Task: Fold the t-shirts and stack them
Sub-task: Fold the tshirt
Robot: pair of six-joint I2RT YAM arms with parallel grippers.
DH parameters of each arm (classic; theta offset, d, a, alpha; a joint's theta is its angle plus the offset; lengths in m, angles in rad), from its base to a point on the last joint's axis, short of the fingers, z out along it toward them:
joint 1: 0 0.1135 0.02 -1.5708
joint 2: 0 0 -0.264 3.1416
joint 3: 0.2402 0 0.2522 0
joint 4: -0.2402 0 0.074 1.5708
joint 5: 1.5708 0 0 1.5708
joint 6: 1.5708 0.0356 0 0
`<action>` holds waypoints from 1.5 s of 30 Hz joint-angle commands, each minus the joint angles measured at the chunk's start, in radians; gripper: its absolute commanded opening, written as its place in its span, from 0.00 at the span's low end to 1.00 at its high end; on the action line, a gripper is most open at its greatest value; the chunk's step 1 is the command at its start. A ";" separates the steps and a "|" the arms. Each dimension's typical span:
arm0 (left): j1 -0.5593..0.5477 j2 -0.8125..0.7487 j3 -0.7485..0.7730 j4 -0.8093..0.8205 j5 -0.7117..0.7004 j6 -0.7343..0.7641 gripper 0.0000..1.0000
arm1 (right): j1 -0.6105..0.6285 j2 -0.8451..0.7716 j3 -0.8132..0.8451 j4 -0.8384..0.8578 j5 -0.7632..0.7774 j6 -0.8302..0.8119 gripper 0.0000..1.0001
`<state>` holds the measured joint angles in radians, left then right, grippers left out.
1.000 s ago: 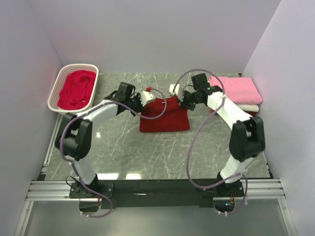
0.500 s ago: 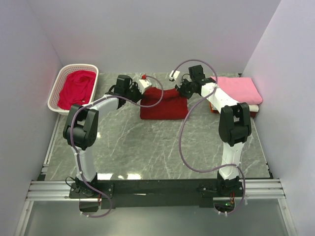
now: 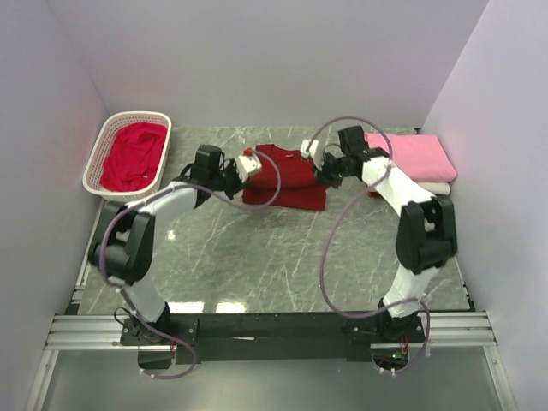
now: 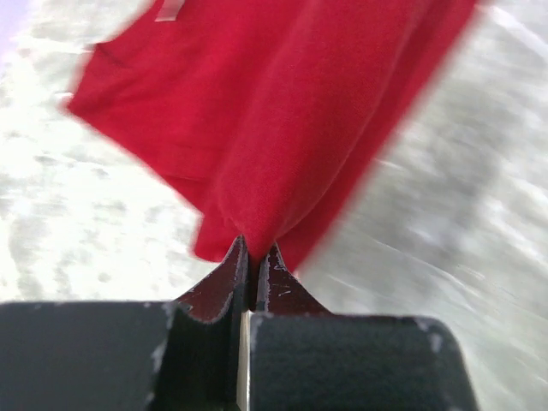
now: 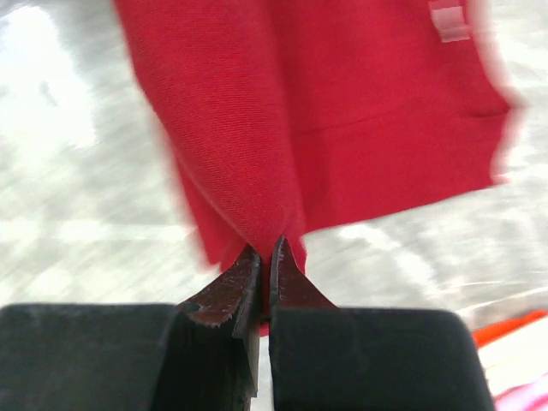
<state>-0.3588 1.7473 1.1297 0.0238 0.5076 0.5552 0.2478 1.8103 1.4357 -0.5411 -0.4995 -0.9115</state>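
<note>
Your 2 arms reach forward and angle inward toward the dark red t-shirt (image 3: 287,184). Your left gripper (image 4: 253,253) pinches its left edge and your right gripper (image 5: 266,250) its right edge, jaws clamped tight.

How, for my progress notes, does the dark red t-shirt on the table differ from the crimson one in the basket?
The dark red t-shirt lies partly folded on the table; the crimson t-shirt sits crumpled in the basket. The left gripper and right gripper pinch the dark red one; nothing touches the crimson one. The first is darker, the second brighter. Both are red cloth.
</note>
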 commanded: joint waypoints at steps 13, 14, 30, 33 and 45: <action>-0.435 -0.462 -0.430 -0.228 -0.035 -0.092 0.00 | 0.056 -0.615 -0.656 -0.327 -0.024 -0.381 0.00; -0.454 -0.479 -0.442 -0.234 -0.038 -0.121 0.01 | 0.057 -0.640 -0.673 -0.342 -0.022 -0.401 0.00; -0.485 -0.592 -0.357 -0.266 -0.184 -0.051 0.00 | 0.061 -0.771 -0.577 -0.321 0.035 -0.259 0.00; -0.375 -0.520 -0.274 -0.246 -0.155 0.000 0.00 | 0.054 -0.670 -0.465 -0.260 0.061 -0.216 0.00; -0.103 -0.059 0.122 -0.147 -0.043 0.045 0.00 | -0.035 -0.157 -0.025 -0.114 0.114 -0.102 0.00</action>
<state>-0.4969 1.6161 1.1591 -0.1696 0.4137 0.5812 0.2356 1.5696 1.3041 -0.7216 -0.4179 -1.0615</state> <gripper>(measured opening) 0.037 0.037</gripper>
